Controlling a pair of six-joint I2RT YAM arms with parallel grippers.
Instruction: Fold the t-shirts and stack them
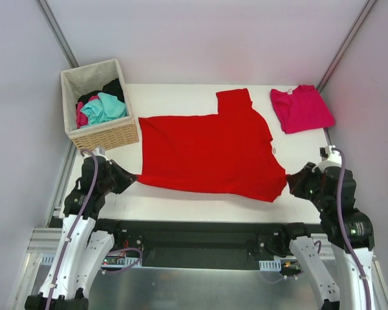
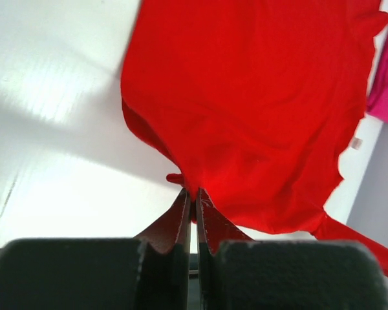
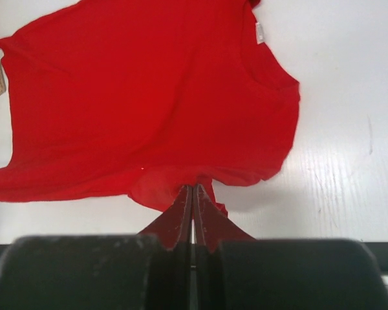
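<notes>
The red t-shirt (image 1: 207, 152) lies spread across the middle of the white bench (image 1: 181, 203). The left pincer (image 1: 134, 176) is clenched on its near left corner, and the right pincer (image 1: 288, 179) on its near right corner. The pink t-shirt (image 1: 301, 108), apparently folded, lies at the far right. A wicker basket (image 1: 107, 135) of clothes sits at the far left.

One red t-shirt (image 1: 207, 152), one pink t-shirt (image 1: 301, 108), one wicker basket (image 1: 107, 137), two tools, left tool (image 1: 134, 176), right tool (image 1: 288, 180)

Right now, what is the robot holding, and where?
The red shirt: left fingers pinch its near left corner, right fingers its near right corner.
</notes>
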